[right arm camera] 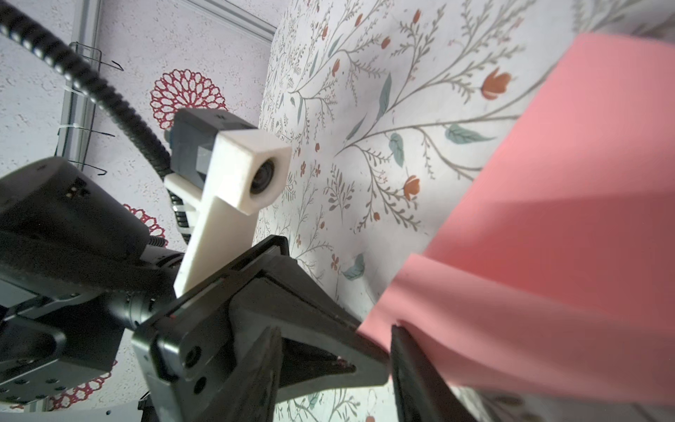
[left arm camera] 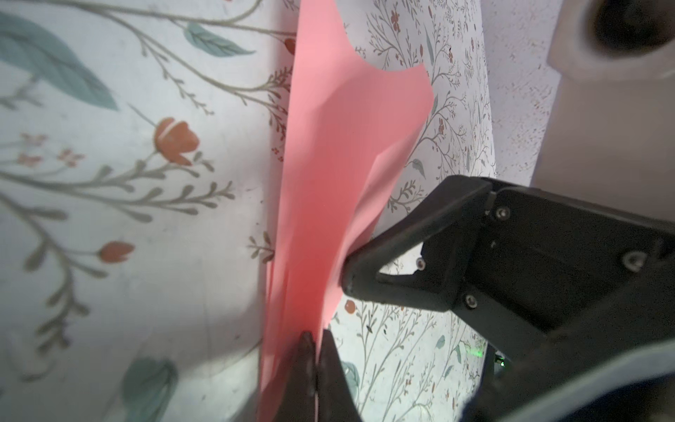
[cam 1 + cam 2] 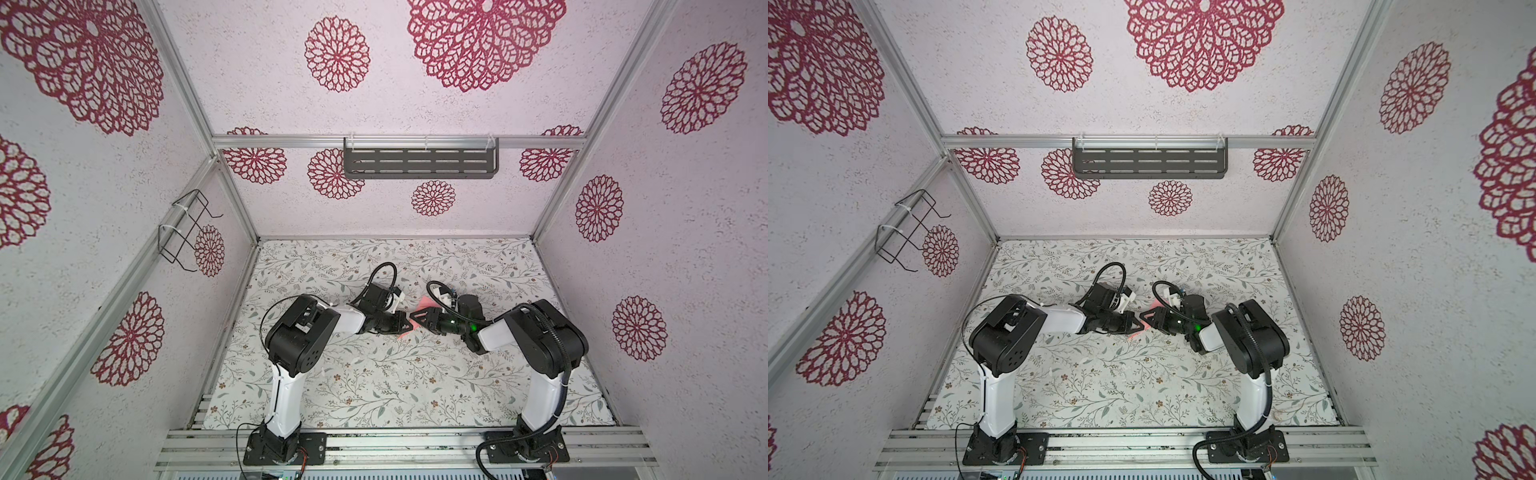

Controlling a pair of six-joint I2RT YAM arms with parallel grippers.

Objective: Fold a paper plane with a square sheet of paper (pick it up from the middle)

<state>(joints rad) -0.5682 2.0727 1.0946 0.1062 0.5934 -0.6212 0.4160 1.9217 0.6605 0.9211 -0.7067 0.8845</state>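
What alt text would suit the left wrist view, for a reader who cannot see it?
A thin salmon-pink sheet of paper, bent and creased, rises from the left gripper, whose two black fingers are shut on its edge. The black right gripper touches the paper from the side, with a white table cover printed with flowers behind.

left gripper (image 2: 316, 338): jaws shut | right gripper (image 3: 414, 321): jaws apart | tips nearly meeting

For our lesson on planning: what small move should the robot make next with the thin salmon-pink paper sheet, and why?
Probably close the right gripper on the thin salmon-pink paper sheet: the left gripper pinches it, and the right's open jaws sit at its edge.
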